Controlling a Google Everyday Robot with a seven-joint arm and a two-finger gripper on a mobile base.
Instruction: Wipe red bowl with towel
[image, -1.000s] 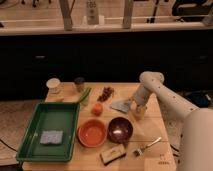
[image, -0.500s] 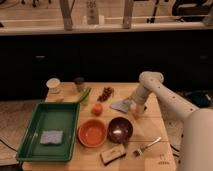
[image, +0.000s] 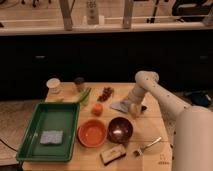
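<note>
The red bowl sits on the wooden table, front centre, next to a dark brown bowl. The grey towel lies flat on the table behind the dark bowl. My gripper is down at the towel's right edge, at the end of the white arm reaching in from the right. The red bowl is about one bowl's width to the left of and in front of the gripper.
A green tray with a blue sponge lies at the left. A white cup, dark cup, green vegetable, grapes, small orange fruit, a bar and a fork are on the table.
</note>
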